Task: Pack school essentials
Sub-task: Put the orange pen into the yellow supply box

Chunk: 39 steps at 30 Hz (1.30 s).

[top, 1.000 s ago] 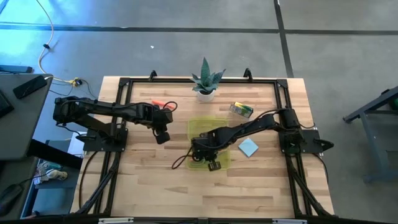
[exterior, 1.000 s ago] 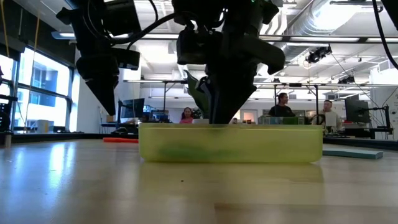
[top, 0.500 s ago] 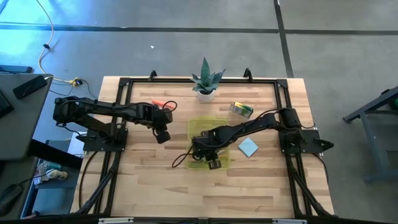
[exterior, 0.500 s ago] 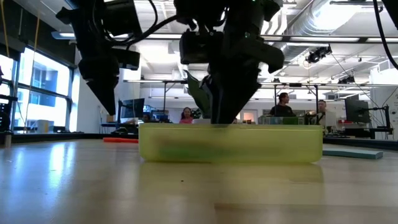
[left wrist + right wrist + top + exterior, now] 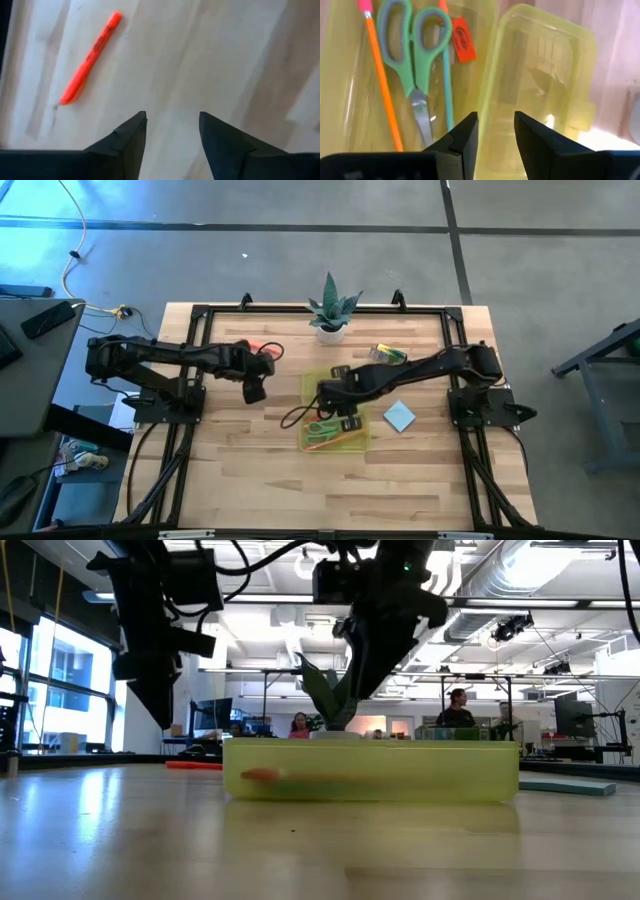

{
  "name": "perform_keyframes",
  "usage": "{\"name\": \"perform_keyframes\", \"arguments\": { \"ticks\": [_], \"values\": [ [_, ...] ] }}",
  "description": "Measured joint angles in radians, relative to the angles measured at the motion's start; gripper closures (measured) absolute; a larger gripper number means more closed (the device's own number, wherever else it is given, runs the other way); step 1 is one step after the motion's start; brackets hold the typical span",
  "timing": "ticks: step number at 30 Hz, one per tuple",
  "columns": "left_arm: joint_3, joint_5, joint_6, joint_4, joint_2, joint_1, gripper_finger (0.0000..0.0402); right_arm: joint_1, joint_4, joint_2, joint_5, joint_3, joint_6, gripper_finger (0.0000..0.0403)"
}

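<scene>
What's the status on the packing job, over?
Left gripper open, empty, above bare table near orange marker. Right gripper open, empty, over open yellow plastic case. Green-handled scissors and orange pencil inside. Nothing blocking.

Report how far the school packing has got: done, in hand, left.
Done: the green-handled scissors, an orange pencil and a thin pen lie in the yellow-green box.
In hand: nothing is gripped. The right gripper hangs empty over the box; the left gripper is open above the table near the orange marker.
Left: that marker, the blue note pad and the crayon box are still on the table.
</scene>
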Motion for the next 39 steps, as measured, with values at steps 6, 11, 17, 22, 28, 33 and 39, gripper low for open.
{"name": "perform_keyframes", "arguments": {
  "ticks": [6,11,17,22,28,33,39],
  "values": [
    [0.000,0.008,0.149,0.009,0.000,0.132,0.0227,-0.033,-0.064,-0.040,-0.001,0.000,-0.015,0.0284],
    [0.000,0.110,0.324,0.068,0.000,0.286,0.0229,-0.062,-0.112,-0.069,0.002,0.000,-0.019,0.0284],
    [0.000,0.245,0.411,0.159,0.000,0.429,0.0229,-0.094,-0.153,-0.134,0.081,0.000,-0.051,0.0284],
    [0.000,0.236,0.478,0.211,0.000,0.481,0.0229,-0.129,-0.169,-0.216,0.088,0.000,-0.053,0.0284],
    [0.000,0.239,0.586,0.293,0.000,0.480,0.0229,-0.165,-0.193,-0.324,0.073,0.000,-0.069,0.0284],
    [0.000,0.284,0.740,0.308,0.022,0.483,0.0229,-0.184,-0.196,-0.406,-0.026,-0.066,-0.029,0.0284],
    [0.003,0.269,0.814,0.303,0.072,0.483,0.0229,-0.180,-0.060,-0.531,-0.028,-0.288,0.035,0.0284]
  ]
}}
